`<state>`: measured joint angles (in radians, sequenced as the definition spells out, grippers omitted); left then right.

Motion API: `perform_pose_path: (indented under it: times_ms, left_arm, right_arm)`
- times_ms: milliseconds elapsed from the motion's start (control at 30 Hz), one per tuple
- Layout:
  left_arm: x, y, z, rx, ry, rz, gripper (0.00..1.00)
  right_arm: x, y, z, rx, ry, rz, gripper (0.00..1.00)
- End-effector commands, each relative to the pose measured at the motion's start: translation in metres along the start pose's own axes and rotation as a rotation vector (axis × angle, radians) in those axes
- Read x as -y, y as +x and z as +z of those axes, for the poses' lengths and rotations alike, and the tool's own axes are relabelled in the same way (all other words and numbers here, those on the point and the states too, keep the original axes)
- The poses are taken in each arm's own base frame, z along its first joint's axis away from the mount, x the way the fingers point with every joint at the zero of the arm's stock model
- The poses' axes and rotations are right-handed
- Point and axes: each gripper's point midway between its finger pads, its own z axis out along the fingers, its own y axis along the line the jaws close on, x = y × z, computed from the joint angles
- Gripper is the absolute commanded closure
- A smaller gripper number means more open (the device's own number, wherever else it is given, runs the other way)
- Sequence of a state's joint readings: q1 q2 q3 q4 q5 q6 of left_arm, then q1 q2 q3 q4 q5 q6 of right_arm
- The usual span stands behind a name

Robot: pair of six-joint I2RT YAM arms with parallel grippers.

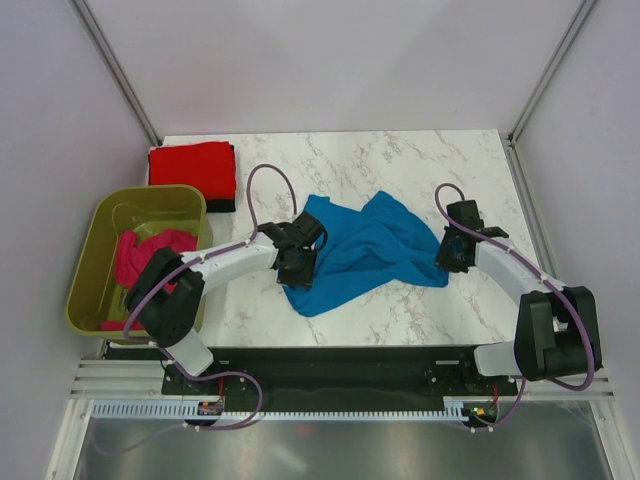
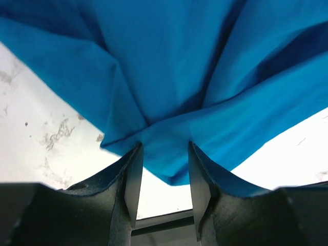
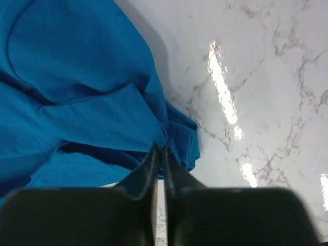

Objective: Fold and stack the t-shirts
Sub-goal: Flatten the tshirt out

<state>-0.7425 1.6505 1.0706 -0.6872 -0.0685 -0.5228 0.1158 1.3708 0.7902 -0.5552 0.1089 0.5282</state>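
A bright blue t-shirt lies crumpled mid-table. My left gripper is at its left edge; in the left wrist view the gripper is open, with a corner of the blue t-shirt lying between its fingertips. My right gripper is at the shirt's right end; in the right wrist view the gripper is shut, pinching a bunched fold of the blue t-shirt. A folded red t-shirt lies at the back left corner. A magenta-pink t-shirt lies crumpled in the tub.
An olive-green plastic tub stands off the table's left edge, beside the left arm. The white marble table has bare surface behind and to the right of the blue shirt. A black rail runs along the near edge.
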Motion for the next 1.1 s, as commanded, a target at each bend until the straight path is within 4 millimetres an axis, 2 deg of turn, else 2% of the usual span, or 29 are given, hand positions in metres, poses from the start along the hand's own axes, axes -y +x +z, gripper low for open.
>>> perform_pose_path:
  times_ms: [0, 33, 100, 133, 200, 233, 300, 333, 367, 400, 433, 467, 500, 533, 567, 600, 633, 667, 700, 733, 767, 800, 833, 867, 900, 967, 1000, 1067]
  left_arm:
    - [-0.007, 0.001, -0.014, 0.041, -0.007, -0.020, 0.53]
    - [-0.010, 0.005, -0.016, 0.045, -0.013, -0.025, 0.53]
    - [-0.013, 0.008, -0.020, 0.051, -0.020, -0.039, 0.53]
    - [-0.015, 0.009, -0.022, 0.058, -0.019, -0.042, 0.53]
    - [-0.018, 0.011, -0.024, 0.062, -0.031, -0.051, 0.53]
    - [-0.020, 0.013, -0.024, 0.058, -0.037, -0.052, 0.54]
    - [-0.022, 0.013, -0.029, 0.066, -0.040, -0.058, 0.54]
    - [-0.023, 0.013, -0.031, 0.068, -0.041, -0.059, 0.54]
    - [-0.022, 0.011, -0.035, 0.081, -0.039, -0.064, 0.54]
    - [-0.024, 0.012, -0.037, 0.082, -0.043, -0.067, 0.54]
    - [-0.024, 0.012, -0.039, 0.086, -0.041, -0.066, 0.54]
    - [-0.023, 0.009, -0.045, 0.106, -0.031, -0.068, 0.54]
    - [-0.024, 0.009, -0.047, 0.110, -0.030, -0.069, 0.54]
    - [-0.023, 0.008, -0.051, 0.117, -0.024, -0.068, 0.54]
    - [-0.023, 0.008, -0.053, 0.123, -0.022, -0.067, 0.54]
    - [-0.023, 0.006, -0.058, 0.137, -0.014, -0.069, 0.54]
    - [-0.024, 0.006, -0.060, 0.141, -0.012, -0.068, 0.53]
    - [-0.024, 0.005, -0.062, 0.148, -0.011, -0.067, 0.53]
    - [-0.023, 0.004, -0.066, 0.161, -0.003, -0.071, 0.53]
    - [-0.023, 0.003, -0.067, 0.166, 0.000, -0.071, 0.53]
    - [-0.022, 0.002, -0.068, 0.169, 0.004, -0.072, 0.53]
    - [-0.020, 0.000, -0.071, 0.175, 0.014, -0.074, 0.53]
    - [-0.019, -0.001, -0.071, 0.176, 0.020, -0.071, 0.53]
    - [-0.018, -0.002, -0.073, 0.178, 0.027, -0.068, 0.53]
    - [-0.015, -0.005, -0.076, 0.184, 0.037, -0.064, 0.53]
    - [-0.014, -0.007, -0.078, 0.192, 0.044, -0.056, 0.53]
    - [-0.013, -0.009, -0.080, 0.200, 0.046, -0.049, 0.53]
    - [-0.013, -0.010, -0.082, 0.207, 0.051, -0.042, 0.53]
  right_arm:
    - [-0.006, -0.034, -0.006, 0.112, -0.001, -0.014, 1.00]
    - [-0.007, -0.054, -0.014, 0.169, 0.022, -0.006, 1.00]
    - [-0.007, -0.074, -0.024, 0.219, 0.048, -0.002, 1.00]
    - [-0.015, -0.096, -0.036, 0.275, 0.036, 0.002, 1.00]
    - [-0.021, -0.119, -0.040, 0.321, 0.050, 0.004, 1.00]
    - [-0.032, -0.142, -0.051, 0.371, 0.024, 0.001, 1.00]
    - [-0.040, -0.161, -0.043, 0.387, 0.040, -0.009, 1.00]
    - [-0.050, -0.183, -0.053, 0.431, 0.025, -0.010, 1.00]
    - [-0.051, -0.189, -0.040, 0.417, 0.052, -0.019, 1.00]
    - [-0.061, -0.211, -0.048, 0.460, 0.038, -0.015, 0.99]
    - [-0.066, -0.215, -0.031, 0.436, 0.051, -0.029, 0.98]
    - [-0.072, -0.223, -0.029, 0.436, 0.046, -0.045, 0.98]
    - [-0.083, -0.238, -0.038, 0.445, 0.023, -0.044, 0.93]
    - [-0.086, -0.237, -0.022, 0.397, 0.034, -0.051, 0.89]
    - [-0.089, -0.237, -0.022, 0.375, 0.035, -0.019, 0.83]
    - [-0.083, -0.234, -0.028, 0.336, 0.075, -0.005, 0.73]
    - [-0.077, -0.228, -0.028, 0.313, 0.105, 0.017, 0.69]
    - [-0.070, -0.219, -0.030, 0.292, 0.135, 0.042, 0.66]
    - [-0.055, -0.196, -0.024, 0.233, 0.186, 0.062, 0.62]
    - [-0.050, -0.189, -0.037, 0.244, 0.175, 0.075, 0.61]
    - [-0.049, -0.183, -0.039, 0.248, 0.162, 0.082, 0.59]
    - [-0.035, -0.159, -0.029, 0.201, 0.188, 0.076, 0.58]
    - [-0.031, -0.155, -0.042, 0.225, 0.180, 0.088, 0.57]
    - [-0.022, -0.148, -0.041, 0.219, 0.186, 0.100, 0.56]
    - [-0.010, -0.129, -0.033, 0.180, 0.211, 0.106, 0.56]
    - [0.004, -0.123, -0.034, 0.190, 0.202, 0.138, 0.55]
    - [0.015, -0.104, -0.024, 0.149, 0.225, 0.136, 0.55]
    - [0.024, -0.095, -0.019, 0.120, 0.212, 0.148, 0.55]
